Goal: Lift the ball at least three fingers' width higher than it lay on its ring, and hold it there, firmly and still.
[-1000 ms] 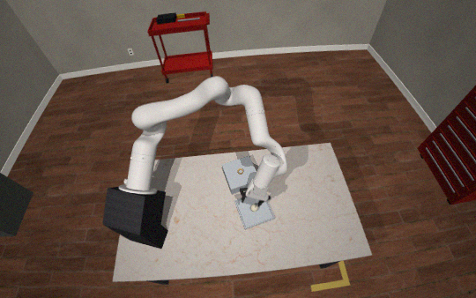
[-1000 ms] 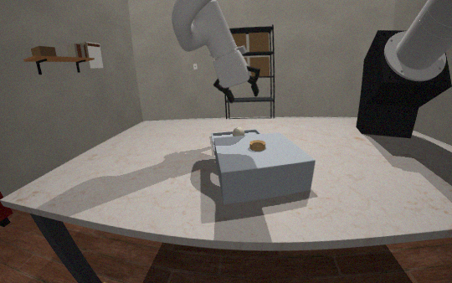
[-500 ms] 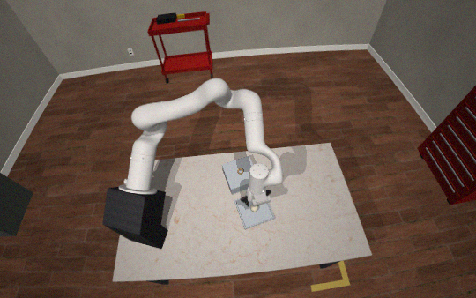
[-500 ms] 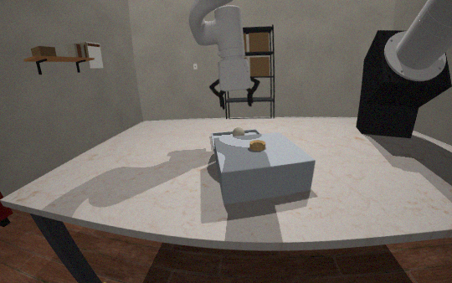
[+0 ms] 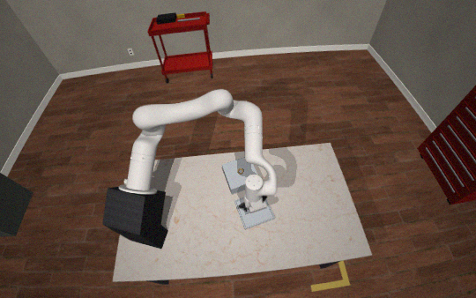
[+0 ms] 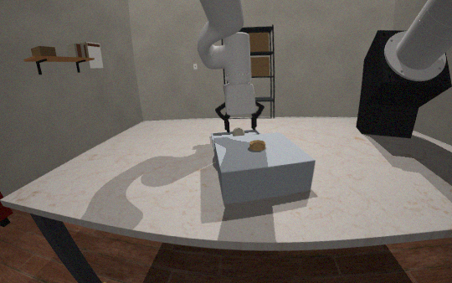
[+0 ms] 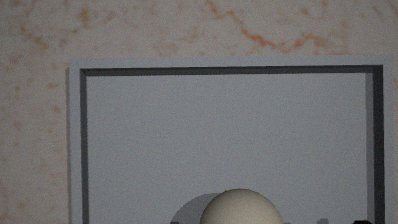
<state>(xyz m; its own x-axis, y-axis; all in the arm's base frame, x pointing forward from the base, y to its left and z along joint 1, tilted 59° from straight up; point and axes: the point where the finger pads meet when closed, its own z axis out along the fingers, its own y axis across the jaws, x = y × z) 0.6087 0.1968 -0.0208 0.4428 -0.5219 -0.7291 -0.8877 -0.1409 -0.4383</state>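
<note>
A beige ball sits on a low grey plate with a dark border, just behind a grey box. A brown ring lies on top of the box, empty. My gripper points straight down over the ball, open, with one finger on each side of the ball's top. It hides the ball in the top view. In the wrist view the ball is at the bottom edge.
The plate and box stand on a marbled table. The arm's black base stands at one table edge. A red cart and a red cabinet stand on the floor, away from the table.
</note>
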